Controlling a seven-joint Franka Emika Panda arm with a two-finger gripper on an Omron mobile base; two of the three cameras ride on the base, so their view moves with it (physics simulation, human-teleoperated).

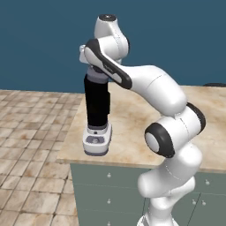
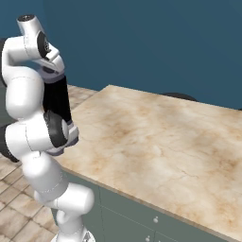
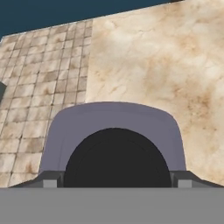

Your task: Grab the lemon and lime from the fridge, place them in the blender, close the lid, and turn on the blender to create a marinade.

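Observation:
The blender stands at the left corner of the counter, a tall black jar [image 1: 97,103] on a pale base [image 1: 96,140] with a button panel on its front. The right base view also has the jar [image 2: 57,101], partly behind my arm. The grey lid [image 3: 113,118] with its black centre sits on top of the jar [image 1: 98,77]. My gripper [image 3: 114,183] reaches straight down onto it, with one fingertip [image 3: 49,181] against each side of the lid. The gripper [image 1: 97,70] is shut on the lid. The lemon and lime are hidden, and the fridge is out of view.
The blender rests on a beige marble counter [image 2: 156,137] over teal-green drawers [image 1: 108,194]. Brown floor tiles [image 1: 31,132] lie to the left, below the counter edge. A dark low object [image 2: 177,96] sits at the counter's far edge, before the blue wall.

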